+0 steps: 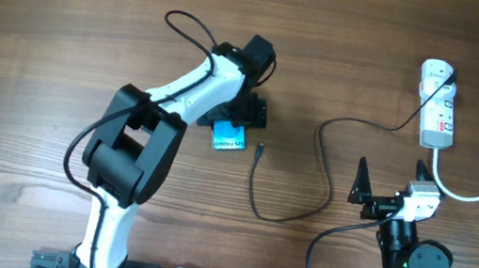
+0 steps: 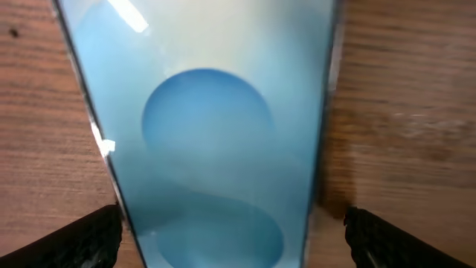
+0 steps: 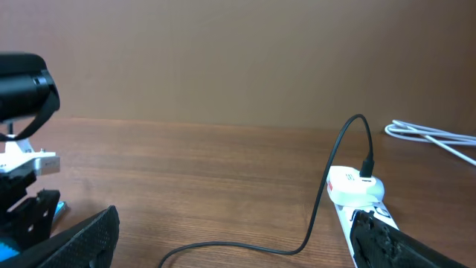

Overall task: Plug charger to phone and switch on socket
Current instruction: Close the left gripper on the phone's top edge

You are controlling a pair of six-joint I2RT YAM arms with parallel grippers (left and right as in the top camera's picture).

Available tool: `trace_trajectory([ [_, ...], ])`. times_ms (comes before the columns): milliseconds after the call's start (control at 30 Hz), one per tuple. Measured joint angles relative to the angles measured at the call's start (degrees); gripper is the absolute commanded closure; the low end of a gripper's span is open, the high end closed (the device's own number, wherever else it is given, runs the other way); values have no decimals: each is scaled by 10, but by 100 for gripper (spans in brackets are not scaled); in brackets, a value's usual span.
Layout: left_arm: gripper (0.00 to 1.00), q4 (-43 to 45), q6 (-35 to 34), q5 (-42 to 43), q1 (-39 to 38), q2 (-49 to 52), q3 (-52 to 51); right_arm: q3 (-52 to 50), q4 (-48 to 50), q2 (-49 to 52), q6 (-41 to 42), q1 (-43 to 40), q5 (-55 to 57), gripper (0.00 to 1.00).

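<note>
Two grippers are in view, both spread wide. The left gripper (image 2: 232, 227) straddles the phone (image 1: 229, 138) with a finger beside each long edge, and a strip of bare table (image 1: 46, 29) shows at the right-hand finger. The phone lies flat mid-table with its screen lit. The charger (image 1: 252, 179) loops from the socket (image 1: 437, 105) at the far right, and its plug tip (image 1: 260, 148) lies just right of the phone, apart from it. The right gripper (image 3: 234, 238) sits at the near right, empty.

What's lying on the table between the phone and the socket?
Only the charger, seen overhead: its loose tip rests near the phone, unplugged, and the cable loops across bare wood to the socket.
</note>
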Motion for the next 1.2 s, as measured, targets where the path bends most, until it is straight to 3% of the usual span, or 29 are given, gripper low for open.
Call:
trace_trajectory([
  [400, 1, 46, -37, -18, -1, -15, -30, 0, 0, 0, 0, 0, 0, 0],
  [600, 13, 54, -55, -26, -1, -15, -30, 0, 0, 0, 0, 0, 0, 0],
  [833, 17, 56, -60, -28, -1, -15, -30, 0, 0, 0, 0, 0, 0, 1],
  [933, 14, 56, -60, -28, -1, -15, -30, 0, 0, 0, 0, 0, 0, 0],
  [1000, 2, 56, -62, -28, -1, -15, -30, 0, 0, 0, 0, 0, 0, 0],
  [1033, 0, 56, -61, -29, 0, -15, -30, 0, 0, 0, 0, 0, 0, 0],
  [1200, 3, 56, -66, -28, 4, -15, -30, 0, 0, 0, 0, 0, 0, 0],
])
